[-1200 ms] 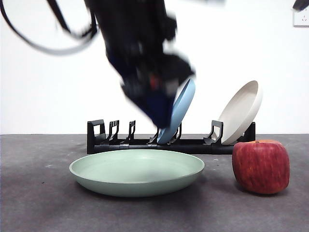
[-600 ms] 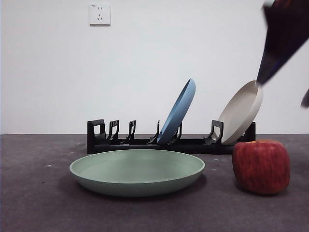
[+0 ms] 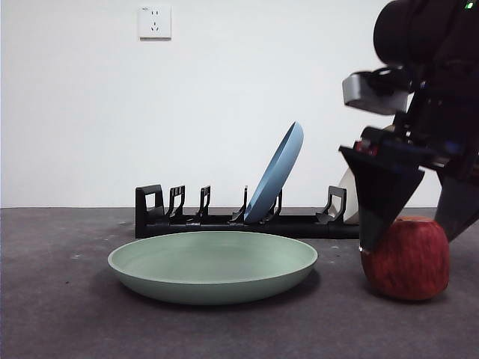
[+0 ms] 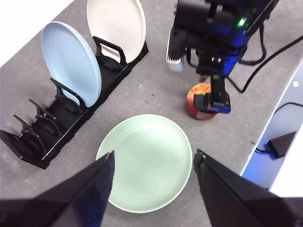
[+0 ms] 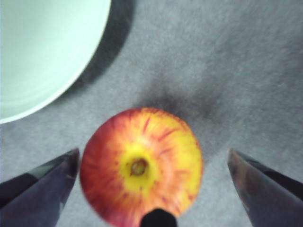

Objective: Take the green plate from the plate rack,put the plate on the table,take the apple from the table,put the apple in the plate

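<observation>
The green plate (image 3: 213, 265) lies flat on the dark grey table (image 3: 60, 314), in front of the plate rack (image 3: 194, 221). To its right stands the red apple (image 3: 408, 262). My right gripper (image 3: 408, 243) hangs straight over the apple, open, one jaw on each side of it and not touching. In the right wrist view the apple (image 5: 142, 165) sits between the spread jaws of that gripper (image 5: 152, 158), with the plate's rim (image 5: 42, 47) beside it. My left gripper (image 4: 154, 158) is open and empty, high above the plate (image 4: 144, 161).
A blue plate (image 3: 278, 172) leans in the middle of the rack. A beige plate (image 4: 116, 23) stands at the rack's end nearest the apple, mostly hidden by the right arm in the front view. A wall socket (image 3: 154, 22) is on the white wall.
The left arm rose out of the front view, leaving the green plate on the table. The right arm came in from the upper right and lowered its open jaws around the apple.
</observation>
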`<state>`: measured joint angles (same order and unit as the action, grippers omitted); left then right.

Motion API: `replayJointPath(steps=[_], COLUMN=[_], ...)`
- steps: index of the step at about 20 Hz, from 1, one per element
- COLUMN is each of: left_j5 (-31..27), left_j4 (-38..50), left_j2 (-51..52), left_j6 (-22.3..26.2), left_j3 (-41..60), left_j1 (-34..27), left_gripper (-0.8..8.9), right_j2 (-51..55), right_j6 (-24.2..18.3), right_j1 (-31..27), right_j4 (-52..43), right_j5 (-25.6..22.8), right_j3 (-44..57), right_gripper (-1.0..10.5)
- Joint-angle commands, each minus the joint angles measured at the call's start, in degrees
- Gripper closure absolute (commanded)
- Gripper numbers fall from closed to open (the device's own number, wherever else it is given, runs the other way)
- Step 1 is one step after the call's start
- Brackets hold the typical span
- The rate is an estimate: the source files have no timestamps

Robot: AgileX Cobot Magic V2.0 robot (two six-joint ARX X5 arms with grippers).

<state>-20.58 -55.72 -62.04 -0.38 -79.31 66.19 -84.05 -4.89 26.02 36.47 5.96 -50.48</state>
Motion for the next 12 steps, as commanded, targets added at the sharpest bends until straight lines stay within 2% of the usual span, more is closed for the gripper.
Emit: replayJointPath(steps=[1,3,6,8,9,12], left_j5=[-0.26,-0.26,-0.26,-0.26,-0.26,-0.26], left_j4=[0.15,0.15,0.09,-0.11,-0.07,-0.09], left_j2=[-0.02,-0.02,-0.02,-0.02,-0.02,-0.02], left_j6=[-0.96,-0.96,-0.96,-0.96,-0.96,-0.96], left_j3=[0.13,0.13,0.13,0.13,0.13,0.13], left_j1=[0.07,0.09,0.09,0.09,0.09,0.09], left_gripper=[5.30,5.30,5.30,5.31,5.30,5.30], right_j2=[-1.77,-3.17,-4.50,-4.50,-4.46,-4.07], right_j6=[0.63,2.01,3.17,4.04,4.15,4.44], right_j1=[1.01,1.70,1.92,1.90,1.90,1.92], right_j4=[-0.52,-0.68,-0.66,-0.74,-0.68,-0.63], right_j5=[-0.15,-0.31,-0.37,-0.39,-0.42,-0.46], right_j3=[-0.11,-0.11,-0.11,-0.11,-0.11,-0.11], right_gripper=[2.6,3.1,5.3,7.5,8.3,9.6])
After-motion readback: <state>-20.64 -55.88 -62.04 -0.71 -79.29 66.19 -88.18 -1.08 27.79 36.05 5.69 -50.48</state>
